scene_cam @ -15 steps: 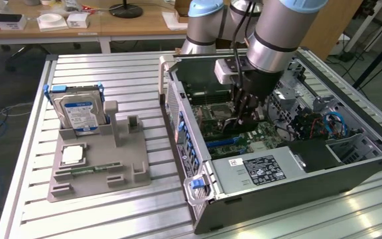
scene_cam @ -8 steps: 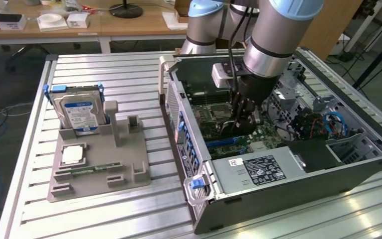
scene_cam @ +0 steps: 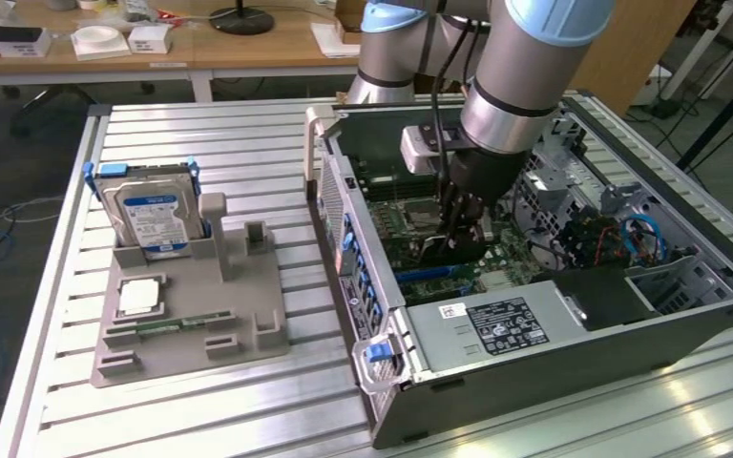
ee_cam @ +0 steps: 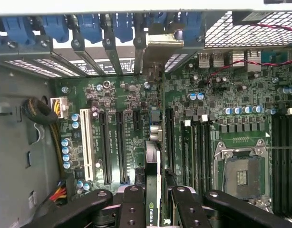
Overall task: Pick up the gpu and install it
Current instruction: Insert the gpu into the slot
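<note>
Two end effector (ee_cam: 155,191) fingers (ee_cam: 132,206) pinch the gpu (ee_cam: 152,156) over the motherboard (ee_cam: 112,109).

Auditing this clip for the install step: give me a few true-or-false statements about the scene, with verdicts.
1. The tool is clamped on the gpu inside the computer case. True.
2. The hard drive lies inside the case. False: it stands upright in the grey holder on the table, at the exterior view's left.
3. The CPU socket has no cooler over it. True.
4. The case's side is closed. False: it is open, with the motherboard exposed.
</note>
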Robot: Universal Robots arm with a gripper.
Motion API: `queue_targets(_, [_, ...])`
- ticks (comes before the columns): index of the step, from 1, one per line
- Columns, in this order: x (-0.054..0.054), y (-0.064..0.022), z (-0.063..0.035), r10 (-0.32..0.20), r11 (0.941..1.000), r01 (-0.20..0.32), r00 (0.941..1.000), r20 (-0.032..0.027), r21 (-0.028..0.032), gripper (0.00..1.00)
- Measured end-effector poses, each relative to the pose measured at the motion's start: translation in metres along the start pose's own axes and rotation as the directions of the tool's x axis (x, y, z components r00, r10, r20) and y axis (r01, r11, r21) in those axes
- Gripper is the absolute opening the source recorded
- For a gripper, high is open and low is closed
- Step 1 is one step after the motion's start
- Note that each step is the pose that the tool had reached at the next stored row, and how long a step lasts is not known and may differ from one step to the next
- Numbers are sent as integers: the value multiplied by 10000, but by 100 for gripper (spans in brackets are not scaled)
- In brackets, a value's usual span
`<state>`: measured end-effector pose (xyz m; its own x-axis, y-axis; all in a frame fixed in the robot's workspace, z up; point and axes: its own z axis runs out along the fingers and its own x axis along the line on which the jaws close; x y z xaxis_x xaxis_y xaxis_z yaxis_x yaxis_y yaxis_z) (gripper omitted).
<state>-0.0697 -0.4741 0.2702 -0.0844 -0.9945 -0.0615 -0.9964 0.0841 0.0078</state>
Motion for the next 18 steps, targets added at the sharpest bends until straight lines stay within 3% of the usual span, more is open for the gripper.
queue_targets(9, [0, 54, 57, 273, 9996, -273, 9996, -15, 47, 26])
queue_targets(18, [-1, 56, 34, 286, 9996, -286, 9996, -16, 44, 26])
